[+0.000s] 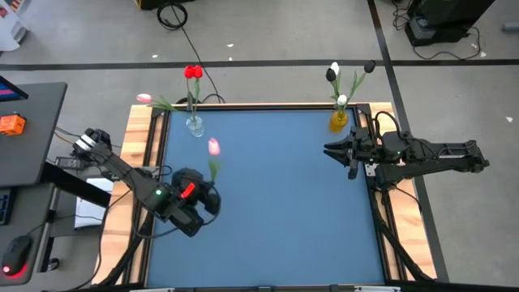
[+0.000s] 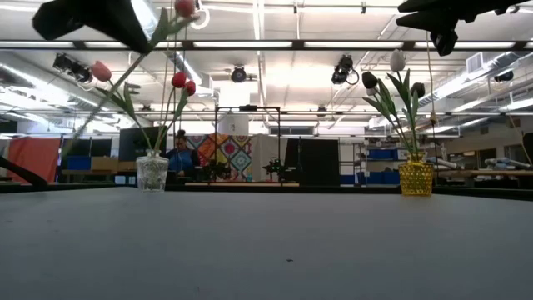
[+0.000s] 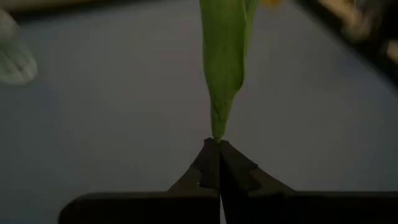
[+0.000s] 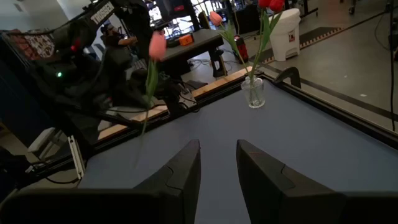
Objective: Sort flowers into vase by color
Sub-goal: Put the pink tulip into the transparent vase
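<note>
Left gripper (image 1: 209, 188) clamped on pink tulip (image 1: 213, 147) stem, above blue table (image 1: 276, 203). Right gripper (image 1: 330, 149) parted, empty, beside yellow vase (image 1: 339, 121).

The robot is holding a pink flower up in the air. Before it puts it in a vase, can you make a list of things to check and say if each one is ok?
1. Grip: the left gripper is shut on the pink tulip by its stem. Ok.
2. Flower held off the blue table: ok.
3. Matching vase: the clear vase already has red tulips and one pink tulip. Ok.
4. Other vase: the yellow vase holds white and black tulips, so not for pink. Ok.
5. Right gripper: open, empty, beside the yellow vase, away from the clear vase. Ok.
6. Room for another stem in the clear vase: cannot tell.
</note>
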Available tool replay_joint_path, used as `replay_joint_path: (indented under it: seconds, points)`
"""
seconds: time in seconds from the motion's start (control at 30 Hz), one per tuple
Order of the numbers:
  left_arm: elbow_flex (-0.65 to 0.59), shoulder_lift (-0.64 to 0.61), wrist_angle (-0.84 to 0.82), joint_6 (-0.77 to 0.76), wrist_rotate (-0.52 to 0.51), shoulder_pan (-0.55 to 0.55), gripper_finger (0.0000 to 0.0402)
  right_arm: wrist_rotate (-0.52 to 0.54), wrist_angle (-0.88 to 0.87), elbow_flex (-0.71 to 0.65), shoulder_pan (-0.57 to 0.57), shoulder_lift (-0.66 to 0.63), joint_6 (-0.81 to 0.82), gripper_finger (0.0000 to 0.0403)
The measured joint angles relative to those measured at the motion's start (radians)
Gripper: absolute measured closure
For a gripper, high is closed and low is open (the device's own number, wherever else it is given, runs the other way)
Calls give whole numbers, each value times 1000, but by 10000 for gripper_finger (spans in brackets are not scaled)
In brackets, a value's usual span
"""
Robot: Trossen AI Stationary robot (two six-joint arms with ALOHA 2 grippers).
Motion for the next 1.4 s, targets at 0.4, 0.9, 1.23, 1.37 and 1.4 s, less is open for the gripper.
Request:
replay_joint_path:
  seconds: [0.4, 0.9, 1.23, 1.37, 1.4]
  points:
    - [-2, -319, -452, -12, -391, 207, 401, 0, 0, 0, 0, 0, 0, 290]
    - [-3, -439, -272, 312, -608, 641, 401, 0, 0, 0, 0, 0, 0, 290]
    - [-3, -324, 491, 1260, -277, 872, 401, 0, 0, 0, 0, 0, 0, 290]
    - [-41, -306, 476, 1236, -213, 1011, 401, 0, 0, 0, 0, 0, 0, 290]
    - [-69, -309, 493, 1238, -210, 1044, 401, 0, 0, 0, 0, 0, 0, 290]
